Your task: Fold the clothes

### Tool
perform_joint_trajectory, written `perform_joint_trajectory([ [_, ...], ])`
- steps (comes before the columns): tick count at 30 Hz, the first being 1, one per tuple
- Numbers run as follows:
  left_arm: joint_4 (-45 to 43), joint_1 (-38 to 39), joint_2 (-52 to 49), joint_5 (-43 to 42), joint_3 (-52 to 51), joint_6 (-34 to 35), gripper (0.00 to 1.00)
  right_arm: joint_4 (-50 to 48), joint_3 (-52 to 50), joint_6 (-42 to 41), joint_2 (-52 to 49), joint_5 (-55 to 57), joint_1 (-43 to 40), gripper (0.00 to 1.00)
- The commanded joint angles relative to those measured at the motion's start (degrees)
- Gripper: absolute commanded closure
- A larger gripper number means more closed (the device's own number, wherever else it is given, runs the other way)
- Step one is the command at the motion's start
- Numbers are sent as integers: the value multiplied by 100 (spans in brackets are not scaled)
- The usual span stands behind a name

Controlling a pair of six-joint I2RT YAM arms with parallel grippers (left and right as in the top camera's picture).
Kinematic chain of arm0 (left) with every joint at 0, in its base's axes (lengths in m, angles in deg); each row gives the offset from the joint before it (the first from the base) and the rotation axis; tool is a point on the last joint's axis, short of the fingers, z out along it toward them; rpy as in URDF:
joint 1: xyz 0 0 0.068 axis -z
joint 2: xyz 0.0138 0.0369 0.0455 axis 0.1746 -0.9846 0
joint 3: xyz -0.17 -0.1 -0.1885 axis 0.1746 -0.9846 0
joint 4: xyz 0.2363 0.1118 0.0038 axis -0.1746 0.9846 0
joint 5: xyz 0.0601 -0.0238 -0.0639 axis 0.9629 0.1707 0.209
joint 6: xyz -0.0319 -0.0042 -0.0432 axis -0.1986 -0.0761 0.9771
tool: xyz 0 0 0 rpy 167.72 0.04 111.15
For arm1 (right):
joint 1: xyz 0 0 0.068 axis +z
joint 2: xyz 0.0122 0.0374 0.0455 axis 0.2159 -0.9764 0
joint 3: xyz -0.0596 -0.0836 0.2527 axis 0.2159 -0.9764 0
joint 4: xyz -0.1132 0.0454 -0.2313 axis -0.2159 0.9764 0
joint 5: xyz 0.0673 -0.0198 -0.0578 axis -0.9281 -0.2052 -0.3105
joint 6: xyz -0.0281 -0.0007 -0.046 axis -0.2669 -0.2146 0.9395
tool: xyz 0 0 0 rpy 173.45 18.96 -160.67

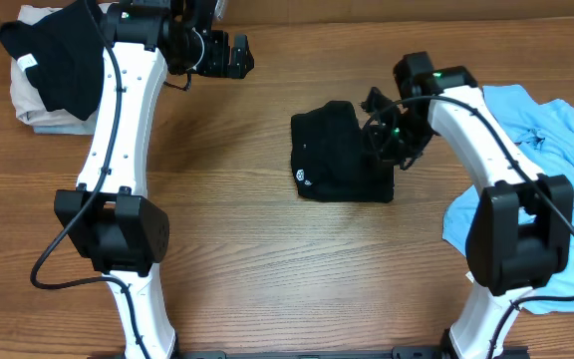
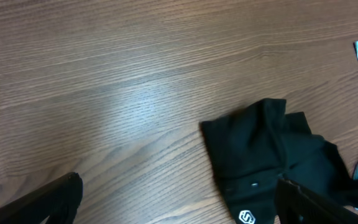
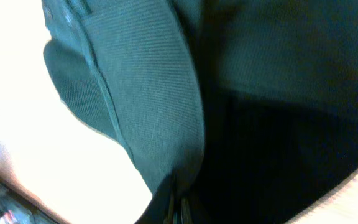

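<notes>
Reaching up from its base at the near right, the right arm leans in over the table (image 1: 247, 249). Its wrist is bent down, so the right gripper (image 1: 392, 142) sits on the right edge of the black shirt (image 1: 332, 155). Its jaws are together, pinching a fold of that shirt; in the right wrist view dark ribbed cloth fills nearly everything and narrows to a pinch at the bottom. The fingers themselves can't be made out there.

The black shirt lies mid-table as a compact folded block, logo (image 1: 301, 178) near its lower left corner. The right side is bunched and lifted a bit where the gripper has it. The rest of the shirt is left of the gripper, flat on the wood.

The blue shirt (image 1: 556, 140) is spread loose along the right edge, partly under the right arm and apart from the black shirt.

The left arm rises from the near left base, goes straight up the left side, then elbows right at the far edge. The left gripper (image 1: 232, 55) is off the wood with jaws wide apart and nothing between them, well away from the black shirt, up and to its left. The left wrist view shows both fingers at the bottom corners and the shirt lower right.

At the far left corner a dark garment (image 1: 63, 60) is draped over a pale cloth (image 1: 33, 112).
</notes>
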Motion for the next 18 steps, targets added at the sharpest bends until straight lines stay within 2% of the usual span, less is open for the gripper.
perform_joint_trajectory([
  [1, -9, 11, 153, 44, -42, -131, 0, 555, 31, -763, 389, 317, -122, 96],
  [5, -9, 11, 153, 42, -42, -155, 0, 748, -442, -1172, 385, 597, -120, 96],
  [7, -9, 11, 153, 83, -42, -160, 0, 494, -1036, -1499, 385, 599, -122, 96],
  [8, -9, 11, 153, 83, -39, -243, 0, 186, -1453, -1628, 385, 601, -122, 92],
  [9, -11, 11, 153, 87, -42, -264, 0, 24, -1620, -1646, 385, 605, -133, 77],
  [10, -15, 11, 153, 90, -42, -264, 0, -90, -1711, -1648, 385, 601, -153, 68],
  [11, -28, 11, 153, 90, -42, -264, 0, -188, -1740, -1679, 385, 601, -186, 55],
  [14, -50, 11, 153, 87, -42, -264, 0, -236, -1528, -1690, 407, 597, -297, 50],
  [18, 44, 28, 153, 76, -42, -264, 0, -55, -601, -1683, 529, 599, -557, 47],
])
